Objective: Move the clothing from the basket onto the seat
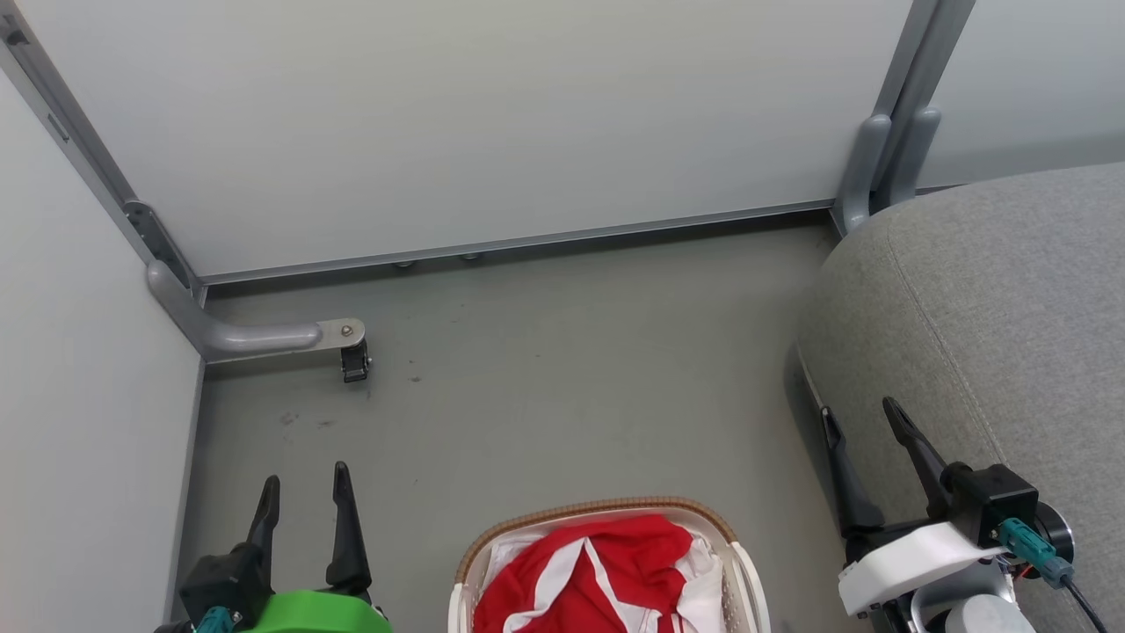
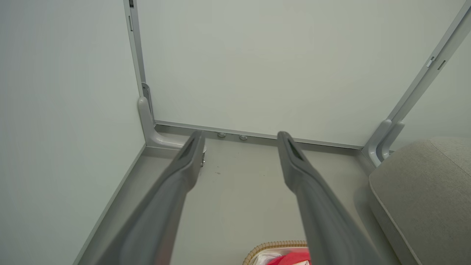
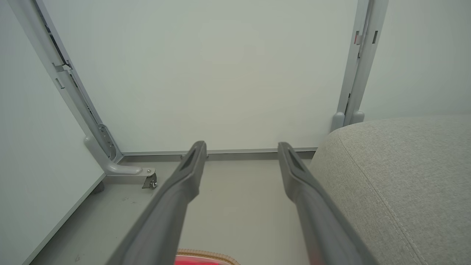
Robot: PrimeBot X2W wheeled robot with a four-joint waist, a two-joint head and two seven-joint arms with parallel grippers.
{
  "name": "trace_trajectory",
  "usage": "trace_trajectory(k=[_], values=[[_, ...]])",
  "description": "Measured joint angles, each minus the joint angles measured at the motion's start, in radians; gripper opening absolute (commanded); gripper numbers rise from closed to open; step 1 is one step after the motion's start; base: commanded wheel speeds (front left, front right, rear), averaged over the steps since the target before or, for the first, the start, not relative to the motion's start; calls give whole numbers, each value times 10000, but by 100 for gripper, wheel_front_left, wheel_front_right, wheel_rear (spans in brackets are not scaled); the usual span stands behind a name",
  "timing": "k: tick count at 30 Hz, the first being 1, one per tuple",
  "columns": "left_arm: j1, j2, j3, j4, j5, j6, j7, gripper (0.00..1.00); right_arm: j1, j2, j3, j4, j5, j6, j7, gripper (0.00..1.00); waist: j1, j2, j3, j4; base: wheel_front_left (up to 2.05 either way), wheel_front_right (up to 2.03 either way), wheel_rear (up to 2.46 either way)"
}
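The clothing [image 1: 584,576], red fabric with white stripes and white trim, lies crumpled in a heap inside the basket [image 1: 606,507], reaching about to its rim. The basket is oval, of cream-white perforated plastic with a brown woven rim, and stands upright on the grey floor [image 1: 571,369]. The seat [image 1: 993,308], grey woven upholstery with a rounded edge and a stitched seam, stands to the basket's right, near it but apart.

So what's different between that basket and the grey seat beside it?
The basket is cream perforated plastic with a brown woven rim; the seat is grey fabric with a stitched seam. The basket holds red-and-white clothing; the seat's visible part carries none. The seat dwarfs the basket. Both stand on the floor.
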Motion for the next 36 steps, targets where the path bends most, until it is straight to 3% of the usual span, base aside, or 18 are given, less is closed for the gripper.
trace_trajectory(k=[16, 26, 36], values=[[-467, 6, -600, -54, 324, -128, 0, 100, -336, -2, -75, -301, -2, 0, -2, 100, 0, 0, 672, -114, 0, 0, 0], [-2222, 6, -1808, 1170, 1018, -660, -4, 100, -1584, -10, -290, -765, 107, 0, -2, 100, 0, 0, 2478, -462, 0, 0, 0], [-4078, -2, -3804, 3292, 1983, -1258, -6, 100, -2499, -17, -629, -974, 376, 2, -2, 100, 1, 0, 4618, -944, 0, 0, 0]])
